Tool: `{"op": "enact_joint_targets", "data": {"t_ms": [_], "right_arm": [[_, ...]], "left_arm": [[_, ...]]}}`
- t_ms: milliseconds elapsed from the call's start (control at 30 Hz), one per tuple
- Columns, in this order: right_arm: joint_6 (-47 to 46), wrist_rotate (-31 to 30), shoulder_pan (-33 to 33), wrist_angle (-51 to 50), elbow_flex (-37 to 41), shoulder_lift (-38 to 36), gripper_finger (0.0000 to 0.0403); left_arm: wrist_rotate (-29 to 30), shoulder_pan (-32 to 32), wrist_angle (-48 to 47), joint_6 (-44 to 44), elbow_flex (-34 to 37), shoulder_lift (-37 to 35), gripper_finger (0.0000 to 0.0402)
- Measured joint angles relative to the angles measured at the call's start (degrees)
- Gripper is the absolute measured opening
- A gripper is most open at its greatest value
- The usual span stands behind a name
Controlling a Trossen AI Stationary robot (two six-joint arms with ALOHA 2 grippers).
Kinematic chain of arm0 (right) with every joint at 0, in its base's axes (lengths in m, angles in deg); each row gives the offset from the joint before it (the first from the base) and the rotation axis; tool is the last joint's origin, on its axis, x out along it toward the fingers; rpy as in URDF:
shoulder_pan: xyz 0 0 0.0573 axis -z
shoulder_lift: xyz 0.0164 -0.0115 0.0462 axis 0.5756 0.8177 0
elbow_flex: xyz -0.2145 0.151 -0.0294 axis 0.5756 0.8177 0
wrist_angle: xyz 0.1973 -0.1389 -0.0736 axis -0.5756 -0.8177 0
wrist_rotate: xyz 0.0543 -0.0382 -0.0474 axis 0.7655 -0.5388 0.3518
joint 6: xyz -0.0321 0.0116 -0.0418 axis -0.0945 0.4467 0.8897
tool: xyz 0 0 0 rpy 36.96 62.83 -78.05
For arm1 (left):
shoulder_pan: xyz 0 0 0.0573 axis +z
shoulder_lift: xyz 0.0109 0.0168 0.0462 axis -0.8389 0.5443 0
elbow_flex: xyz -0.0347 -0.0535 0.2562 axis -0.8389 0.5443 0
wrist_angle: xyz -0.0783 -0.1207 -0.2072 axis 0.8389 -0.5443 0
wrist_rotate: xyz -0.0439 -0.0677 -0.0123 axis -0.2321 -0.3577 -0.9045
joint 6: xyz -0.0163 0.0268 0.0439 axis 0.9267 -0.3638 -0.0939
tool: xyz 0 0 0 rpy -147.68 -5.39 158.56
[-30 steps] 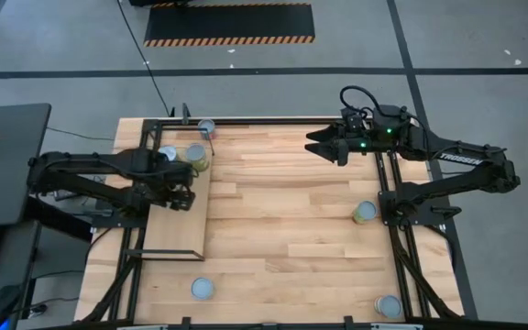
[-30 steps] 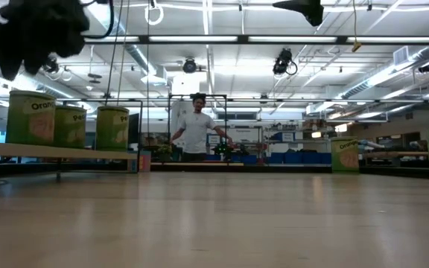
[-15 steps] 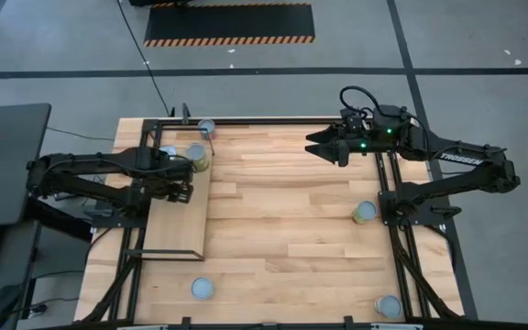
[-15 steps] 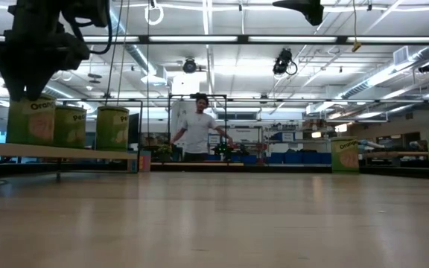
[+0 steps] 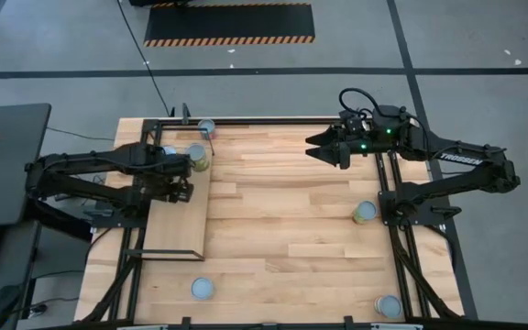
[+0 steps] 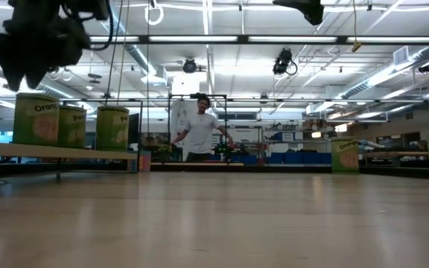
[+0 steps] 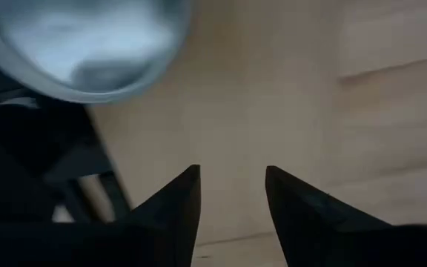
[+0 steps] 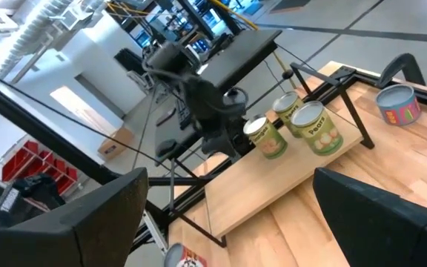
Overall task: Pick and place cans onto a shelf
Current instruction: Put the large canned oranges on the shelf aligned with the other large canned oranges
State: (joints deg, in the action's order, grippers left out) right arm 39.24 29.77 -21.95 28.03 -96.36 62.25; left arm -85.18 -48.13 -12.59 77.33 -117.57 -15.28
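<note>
Cans stand three together on the shelf, left hand above them narrowly parted and empty, right hand wide over the surface.

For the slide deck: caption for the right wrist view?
Three cans grouped on the plywood shelf, left arm above them, two cans on the table.
</note>
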Motion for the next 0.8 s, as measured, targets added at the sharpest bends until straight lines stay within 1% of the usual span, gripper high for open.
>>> {"op": "enact_joint_targets", "data": {"t_ms": [100, 167, 233, 333, 433, 533, 633, 733, 800], "right_arm": [[2.72, -0.02, 0.46, -0.15, 0.0, -0.02, 0.0389], [4.52, -0.11, 1.88, -0.49, 0.0, -0.37, 0.0388], [6.04, -1.52, 4.27, -1.45, -0.02, -0.95, 0.0386], [9.66, -5.4, 8.65, -7.83, -0.09, -1.55, 0.0385], [13.56, -11.71, 13.05, -16.26, -0.07, -1.49, 0.0385], [15.17, -19.36, 16.95, -23.28, -0.07, -1.51, 0.039], [15.43, -25.43, 21.0, -29.73, -0.07, -1.45, 0.0397], [14.61, -28.65, 25.4, -35.36, 0.01, -0.08, 0.0399], [13.56, -29.4, 28.01, -36.45, 0.95, 0.99, 0.0399]], "left_arm": [[2.84, -0.97, 3.19, -0.27, -5.51, -0.14, 0.0158], [6.77, -1.5, 7.57, -2.43, -9.24, -0.11, 0.0158], [11.18, -1.85, 13.28, -6.53, -12.29, -0.14, 0.0158], [16.97, -1.91, 23.31, -11.4, -14.21, -0.14, 0.0158], [21.51, -1.64, 33.31, -14.98, -14.24, -0.07, 0.0158], [22.49, -0.4, 39.34, -17.2, -14.25, 0.18, 0.0167], [22.55, 0.42, 42.93, -19.43, -14.26, 1.13, 0.0192], [22.51, 1.04, 46.3, -21.0, -14.26, 2.08, 0.0227], [22.49, 1.41, 48.13, -21.42, -14.26, 2.88, 0.0255]]}}
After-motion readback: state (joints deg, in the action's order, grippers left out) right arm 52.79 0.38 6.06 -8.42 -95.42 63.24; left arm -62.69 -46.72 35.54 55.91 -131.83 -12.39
